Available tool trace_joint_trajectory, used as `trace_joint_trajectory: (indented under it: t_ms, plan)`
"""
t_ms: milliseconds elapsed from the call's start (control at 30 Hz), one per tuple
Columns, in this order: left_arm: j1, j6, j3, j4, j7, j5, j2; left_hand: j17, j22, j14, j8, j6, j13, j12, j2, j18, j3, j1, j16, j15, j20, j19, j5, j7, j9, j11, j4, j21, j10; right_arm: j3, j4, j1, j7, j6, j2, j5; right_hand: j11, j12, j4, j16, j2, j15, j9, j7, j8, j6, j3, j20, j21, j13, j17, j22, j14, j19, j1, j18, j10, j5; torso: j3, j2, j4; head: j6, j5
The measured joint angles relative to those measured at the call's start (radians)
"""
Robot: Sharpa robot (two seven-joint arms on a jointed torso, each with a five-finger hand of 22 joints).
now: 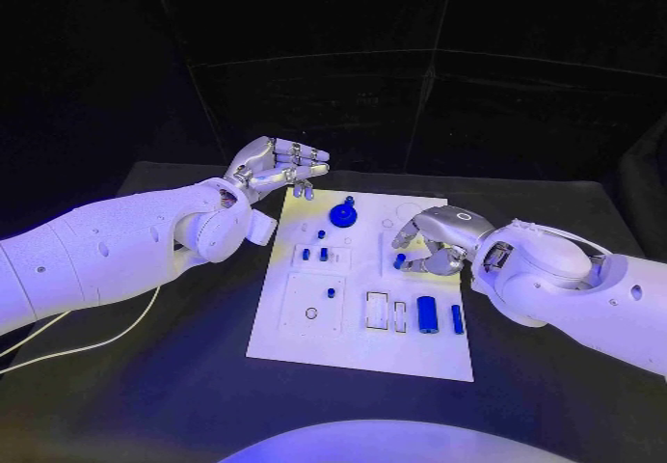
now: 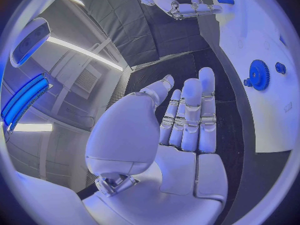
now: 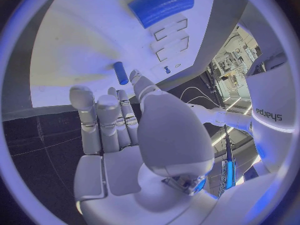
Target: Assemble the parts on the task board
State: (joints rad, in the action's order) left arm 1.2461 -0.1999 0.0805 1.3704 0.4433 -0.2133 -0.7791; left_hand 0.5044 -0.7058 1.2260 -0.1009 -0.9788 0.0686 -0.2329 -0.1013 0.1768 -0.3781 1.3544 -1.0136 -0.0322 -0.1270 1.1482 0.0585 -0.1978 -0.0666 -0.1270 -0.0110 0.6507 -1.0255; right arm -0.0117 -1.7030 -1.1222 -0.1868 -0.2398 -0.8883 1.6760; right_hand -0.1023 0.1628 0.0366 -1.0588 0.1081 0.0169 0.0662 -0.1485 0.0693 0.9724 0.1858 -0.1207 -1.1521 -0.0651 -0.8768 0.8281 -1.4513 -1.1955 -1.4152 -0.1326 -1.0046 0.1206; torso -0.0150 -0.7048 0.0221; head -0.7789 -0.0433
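The white task board [image 1: 364, 342] lies mid-table. On it are a blue gear [image 1: 345, 209] [image 2: 258, 75], several small blue pegs such as one peg [image 1: 333, 291], and two blue cylinders [image 1: 428, 313] [image 1: 458, 318]. My left hand [image 1: 279, 164] [image 2: 187, 120] hovers off the board's far left corner, fingers straight, palm empty. My right hand [image 1: 434, 241] [image 3: 119, 125] is over the board's right side, its fingers stretched out. A small blue peg [image 1: 399, 260] [image 3: 120, 72] is just beyond its fingertips; no grip on it shows.
Two rectangular slots [image 1: 377, 310] open in the board beside the cylinders. A thick blue cylinder [image 3: 161, 5] shows large in the right wrist view. A white cable [image 1: 97, 338] runs over the black table [image 1: 181, 386] at the left.
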Motion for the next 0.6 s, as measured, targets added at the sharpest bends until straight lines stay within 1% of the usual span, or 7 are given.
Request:
trace_joint_trajectory:
  t_ms: [100, 200, 333, 433, 467, 500, 600]
  plan:
    - [0.000, 0.001, 0.000, 0.000, 0.000, 0.000, 0.000, 0.000, 0.000, 0.000, 0.000, 0.000, 0.000, 0.000, 0.000, 0.000, 0.000, 0.000, 0.000, 0.000, 0.000, 0.000, 0.000, 0.000, 0.000, 0.000, 0.000, 0.000, 0.000, 0.000, 0.004, 0.000, -0.005, 0.017, 0.004, 0.006, 0.006, 0.008, 0.000, -0.007, -0.013, -0.005, 0.001, 0.000, 0.000, 0.010, 0.000, 0.008, -0.006, 0.000, -0.010, 0.018, -0.005, -0.010, -0.013, 0.000, -0.021, 0.000, -0.0005, 0.000, 0.0003, -0.001, 0.000]
    - [0.000, 0.001, 0.000, 0.000, -0.001, 0.000, 0.000, 0.000, 0.000, 0.000, 0.000, 0.000, 0.000, 0.000, 0.000, 0.000, 0.000, 0.000, 0.000, 0.000, 0.000, 0.000, 0.000, 0.000, 0.000, 0.000, 0.000, 0.000, 0.000, 0.000, 0.007, 0.000, -0.010, 0.037, 0.009, 0.012, 0.010, 0.014, -0.002, -0.019, -0.023, -0.008, 0.002, 0.002, 0.000, 0.028, 0.003, 0.008, -0.028, 0.000, -0.023, 0.050, -0.008, -0.032, -0.023, 0.000, -0.046, -0.001, -0.0007, 0.000, 0.0006, -0.002, 0.000]
    - [0.000, 0.002, 0.000, 0.000, -0.001, 0.000, 0.000, 0.000, 0.000, 0.000, 0.000, 0.000, 0.000, 0.000, 0.000, 0.000, 0.000, 0.000, 0.000, 0.000, 0.000, 0.000, 0.000, 0.000, 0.000, 0.000, 0.000, 0.000, 0.000, 0.000, 0.010, 0.000, -0.015, 0.059, 0.015, 0.019, 0.015, 0.014, 0.001, -0.033, -0.031, -0.012, 0.003, 0.004, 0.002, 0.051, 0.026, 0.010, -0.051, 0.001, -0.037, 0.084, -0.012, -0.051, -0.031, 0.000, -0.082, -0.016, -0.0005, 0.000, 0.0006, -0.003, 0.000]
    - [0.000, 0.002, 0.000, 0.000, -0.001, 0.000, 0.000, 0.000, 0.000, 0.000, 0.000, 0.000, 0.000, 0.000, 0.000, 0.000, 0.000, 0.000, 0.000, 0.000, 0.000, 0.000, 0.000, 0.000, 0.000, 0.000, 0.000, 0.000, 0.000, 0.000, 0.012, 0.000, -0.016, 0.072, 0.020, 0.022, 0.018, 0.014, 0.004, -0.045, -0.042, -0.012, 0.004, 0.006, 0.005, 0.070, 0.045, 0.012, -0.062, 0.001, -0.049, 0.101, -0.012, -0.059, -0.038, 0.000, -0.104, -0.028, -0.0002, 0.000, 0.0005, -0.003, -0.001]
    - [0.000, 0.002, 0.000, 0.000, -0.001, 0.000, 0.000, 0.000, 0.000, 0.000, 0.000, 0.000, 0.000, 0.000, 0.000, 0.000, 0.000, 0.000, 0.000, 0.000, 0.000, 0.000, 0.000, 0.000, 0.000, 0.000, 0.000, 0.000, 0.000, 0.000, 0.013, 0.000, -0.016, 0.076, 0.022, 0.023, 0.022, 0.014, 0.006, -0.045, -0.043, -0.012, 0.004, 0.006, 0.005, 0.070, 0.050, 0.014, -0.062, 0.001, -0.053, 0.106, -0.012, -0.061, -0.037, 0.000, -0.107, -0.032, -0.0001, 0.000, 0.0003, -0.004, -0.001]
    - [0.000, 0.002, 0.000, -0.001, -0.001, 0.000, 0.000, 0.000, 0.000, 0.000, 0.000, 0.000, 0.000, 0.000, 0.000, 0.000, 0.000, 0.000, 0.000, 0.000, 0.000, 0.000, 0.000, 0.000, 0.000, 0.000, 0.000, 0.000, 0.000, 0.000, 0.014, 0.000, -0.016, 0.079, 0.023, 0.024, 0.020, 0.014, 0.007, -0.050, -0.049, -0.012, 0.004, 0.006, 0.005, 0.077, 0.055, 0.016, -0.067, 0.001, -0.056, 0.111, -0.012, -0.064, -0.040, 0.000, -0.113, -0.033, -0.0001, 0.000, 0.0001, -0.004, -0.001]
    - [0.000, 0.003, 0.000, -0.001, -0.002, 0.000, 0.000, 0.000, 0.000, 0.000, 0.000, 0.000, 0.000, 0.000, 0.000, 0.000, 0.000, 0.000, 0.000, 0.000, 0.000, 0.000, 0.000, 0.000, 0.000, 0.000, 0.000, 0.000, 0.000, 0.000, 0.018, 0.000, -0.016, 0.087, 0.028, 0.026, 0.024, 0.002, 0.009, -0.057, -0.048, -0.015, 0.004, 0.008, 0.005, 0.084, 0.069, 0.015, -0.074, 0.001, -0.063, 0.121, -0.016, -0.067, -0.040, 0.000, -0.123, -0.039, 0.0000, 0.000, 0.0000, -0.004, -0.001]
